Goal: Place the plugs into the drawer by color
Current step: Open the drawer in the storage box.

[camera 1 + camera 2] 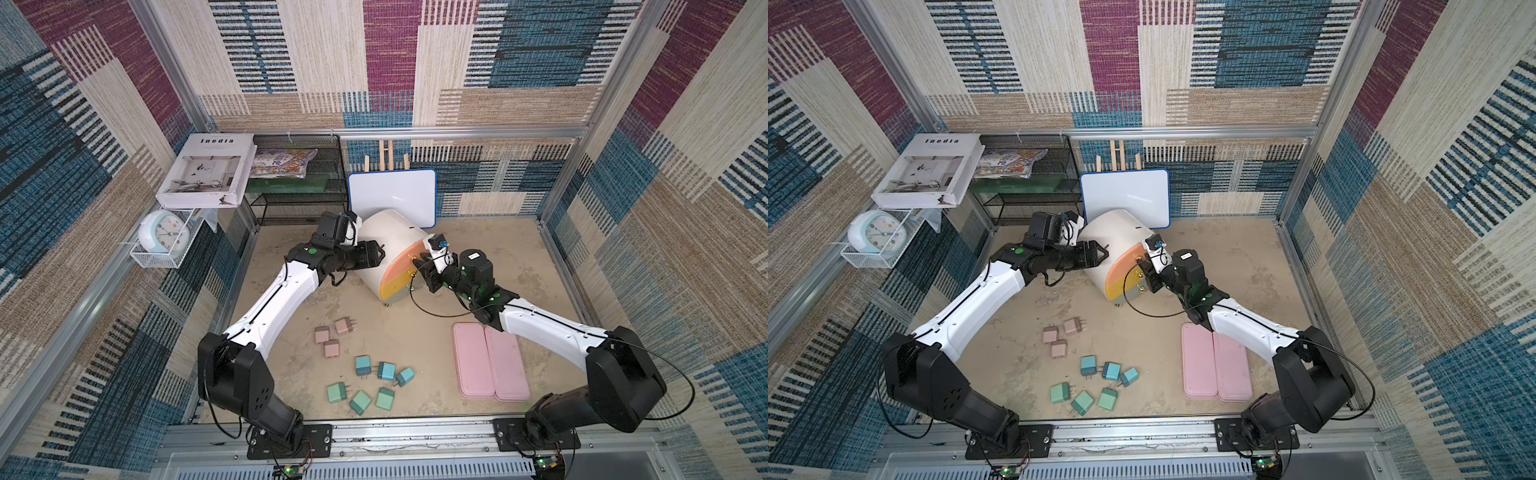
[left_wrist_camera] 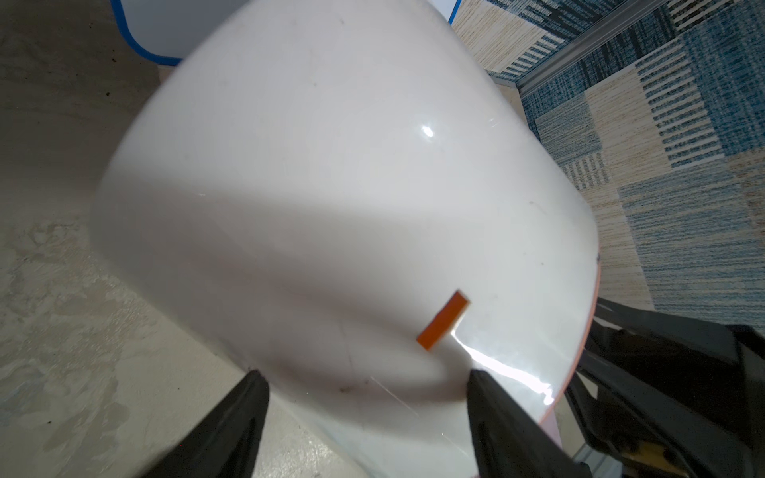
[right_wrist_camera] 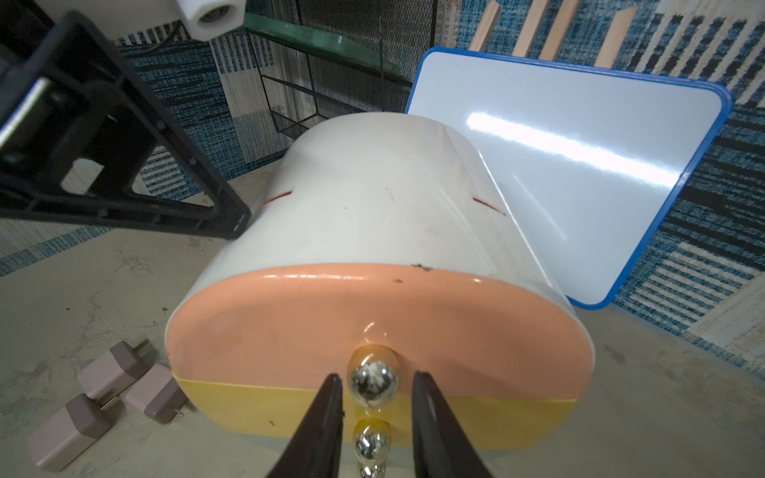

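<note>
Right hand (image 3: 377, 376) straddles the top drawer's (image 3: 289, 331) knob (image 3: 374, 387) without touching.

The drawer (image 1: 386, 241) is seen with a white body. Its three fronts are coloured salmon-pink, yellow and pale grey-green, and each knob (image 3: 374, 383) is shiny silver. The pink plugs (image 1: 331, 348) are of a dusty tone, the blue plugs (image 1: 386, 370) are a light teal-blue, and the green plugs (image 1: 336, 392) are mint. The trays (image 1: 490, 365) are pale pink. The whiteboard (image 1: 392, 195) is edged in blue. The counter (image 1: 519, 249) is mottled beige. The walls (image 1: 390, 62) are covered in a woven patchwork of blue, magenta, tan and cream, partly striped.
</note>
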{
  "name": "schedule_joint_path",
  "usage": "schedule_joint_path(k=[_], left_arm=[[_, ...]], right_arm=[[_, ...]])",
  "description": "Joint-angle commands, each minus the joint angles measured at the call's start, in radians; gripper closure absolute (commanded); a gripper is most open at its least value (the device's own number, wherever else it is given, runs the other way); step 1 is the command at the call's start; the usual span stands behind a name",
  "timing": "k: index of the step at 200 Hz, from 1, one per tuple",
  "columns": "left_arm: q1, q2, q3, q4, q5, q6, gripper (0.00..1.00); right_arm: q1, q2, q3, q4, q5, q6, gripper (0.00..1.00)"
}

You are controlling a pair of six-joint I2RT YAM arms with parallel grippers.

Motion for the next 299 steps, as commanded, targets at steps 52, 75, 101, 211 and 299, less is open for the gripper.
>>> schedule_joint_path(k=[52,75,101,211,299], left_arm=[[0.005,0.003,-0.007,0.001,0.018,0.010,0.21],[0.007,0.003,-0.010,0.002,0.018,0.010,0.21],[0.009,0.005,-0.013,0.005,0.018,0.008,0.21],[0.019,0.010,-0.012,0.014,0.027,0.004,0.21],[0.036,-0.037,0.122,-0.067,-0.035,0.081,0.17]], right_arm=[[0.008,0.039,0.016,0.030,0.016,0.004,0.70],[0.010,0.037,0.017,0.034,0.019,0.006,0.74],[0.011,0.037,0.022,0.029,0.021,0.005,0.79],[0.020,-0.071,-0.079,0.024,0.061,0.016,0.85],[0.020,-0.050,-0.078,0.121,0.064,-0.002,0.69]])
